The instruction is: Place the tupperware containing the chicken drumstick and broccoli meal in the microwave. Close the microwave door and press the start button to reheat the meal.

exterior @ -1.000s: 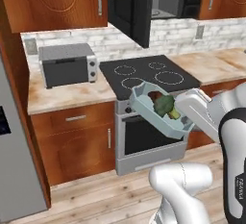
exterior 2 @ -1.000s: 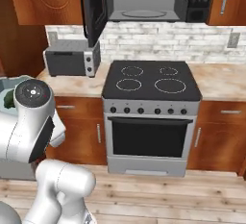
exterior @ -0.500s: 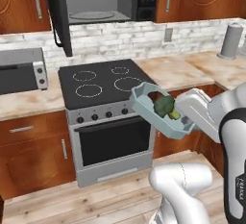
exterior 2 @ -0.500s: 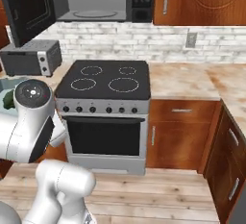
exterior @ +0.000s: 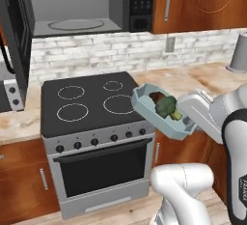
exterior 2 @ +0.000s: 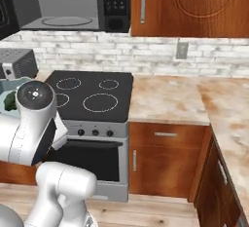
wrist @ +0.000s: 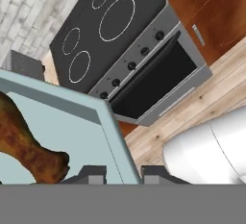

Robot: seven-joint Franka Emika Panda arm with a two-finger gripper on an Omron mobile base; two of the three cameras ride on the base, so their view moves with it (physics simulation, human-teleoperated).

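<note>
— Tupperware, where is it sitting now?
— The claw is clamping its rim, one finger on each side of the wall, carrying the tub tilted in the air.
— And inside?
— The chicken drumstick is lying just beside the fingers, and the broccoli is resting next to it.
— What is lying beyond the claw?
— Below and ahead, the stove is spreading its four rings. Higher up, the microwave is standing open, its microwave door swinging out to the left.
</note>
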